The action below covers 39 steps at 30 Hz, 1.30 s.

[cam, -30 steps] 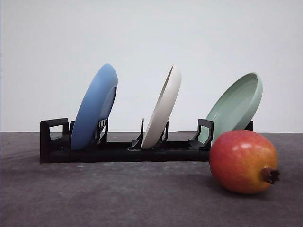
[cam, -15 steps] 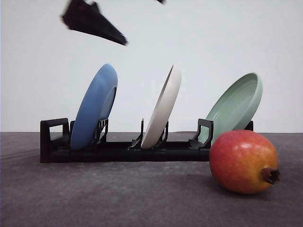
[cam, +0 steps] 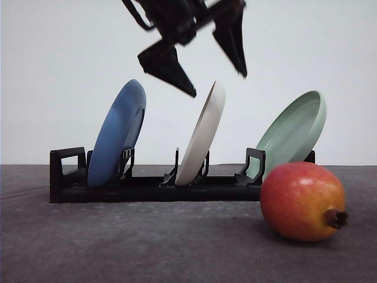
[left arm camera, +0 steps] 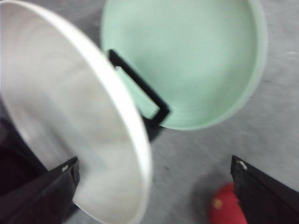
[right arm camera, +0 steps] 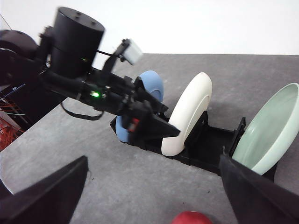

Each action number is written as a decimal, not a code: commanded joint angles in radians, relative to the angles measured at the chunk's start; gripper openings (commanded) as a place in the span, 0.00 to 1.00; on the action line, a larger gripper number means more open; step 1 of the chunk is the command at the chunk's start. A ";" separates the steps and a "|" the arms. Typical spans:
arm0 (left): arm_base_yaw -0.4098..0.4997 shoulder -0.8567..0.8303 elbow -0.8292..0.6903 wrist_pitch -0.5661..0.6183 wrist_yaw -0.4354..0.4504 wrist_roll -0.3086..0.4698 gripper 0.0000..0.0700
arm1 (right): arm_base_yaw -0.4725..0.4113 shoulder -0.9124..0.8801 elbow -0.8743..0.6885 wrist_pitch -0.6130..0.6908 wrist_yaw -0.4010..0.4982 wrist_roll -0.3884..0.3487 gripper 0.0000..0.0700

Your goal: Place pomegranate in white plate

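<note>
- Above the rack, the left tool (cam: 215, 73) hangs in the air with its two fingers spread wide and nothing between them. It sits just over the top edge of the white plate (cam: 203, 135).
- Standing on its edge in the middle slot of the black rack (cam: 147, 187), the white plate leans to the right. The blue plate (cam: 118, 132) is on its left and the green plate (cam: 294, 131) is on its right.
- Down on the table (cam: 118, 247), at the near right, the pomegranate (cam: 302, 201) rests by itself. It is just in front of the green plate.
- Low in the right wrist view, the right tool (right arm camera: 154, 196) is spread wide too, and it holds nothing.
- One finger could bump the plate's rim if the left tool drops a little off line. That could knock the plate over or push it out of its slot.
- I think a thin, smooth plate held only by its edge could slip and fall.
- Being round and shiny, the pomegranate could roll away if the plate or rack gets shoved into it.
</note>
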State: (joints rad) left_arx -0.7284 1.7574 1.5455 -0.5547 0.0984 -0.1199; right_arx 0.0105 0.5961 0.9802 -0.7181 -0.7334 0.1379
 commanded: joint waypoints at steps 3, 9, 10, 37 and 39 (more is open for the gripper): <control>-0.012 0.045 0.024 0.065 -0.028 0.026 0.90 | 0.001 0.004 0.016 0.006 -0.001 0.008 0.81; -0.013 0.063 0.024 0.107 -0.028 0.024 0.89 | 0.001 0.004 0.016 0.006 -0.001 0.008 0.81; -0.014 0.066 0.024 0.109 -0.028 0.025 0.89 | 0.001 0.004 0.016 0.006 0.000 0.008 0.81; -0.033 0.095 0.026 0.078 -0.027 0.022 0.00 | 0.001 0.004 0.016 0.007 0.000 0.000 0.81; -0.040 0.082 0.029 0.076 -0.027 0.022 0.00 | 0.001 0.004 0.016 0.007 0.001 0.000 0.81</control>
State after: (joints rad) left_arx -0.7491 1.8403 1.5455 -0.4843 0.0566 -0.1139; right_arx 0.0105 0.5961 0.9802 -0.7181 -0.7334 0.1379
